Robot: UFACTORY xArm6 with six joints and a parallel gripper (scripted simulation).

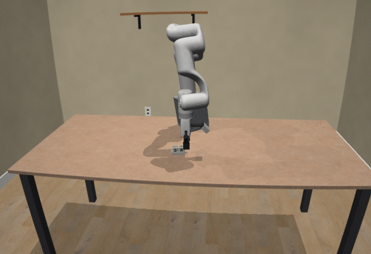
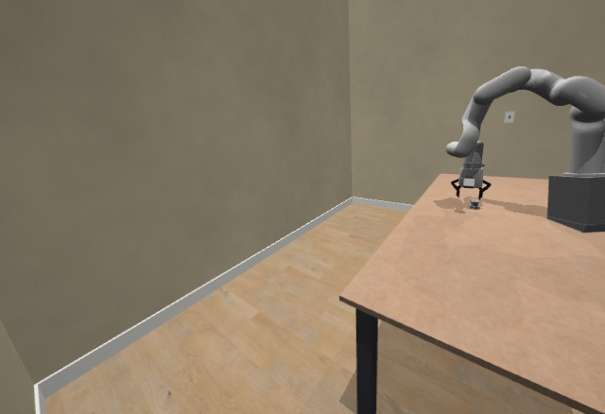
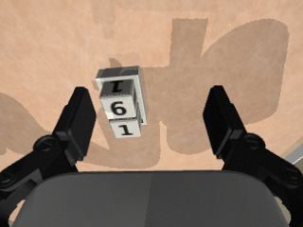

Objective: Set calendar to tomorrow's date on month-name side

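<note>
The calendar tray point(image 1: 178, 153) point(image 2: 474, 207) point(image 3: 143, 105) stands on the table. Two pale cubes sit side by side in it. In the top view the cubes' digits are too small to read. In the wrist view their upper faces show a 6 point(image 3: 117, 108) and a 1 point(image 3: 126, 130); a shaded side face shows another 1 point(image 3: 116, 86). The month's name is not readable. My gripper point(image 1: 186, 148) point(image 2: 469, 196) point(image 3: 149, 100) is open and empty above the tray, which lies nearer the left finger in the wrist view.
The wooden table point(image 1: 239, 155) point(image 2: 464, 272) carries the arm's dark base point(image 1: 203, 115) point(image 2: 577, 201) behind the tray. Shadows of the arm fall around the tray. A shelf point(image 1: 163, 13) hangs on the back wall.
</note>
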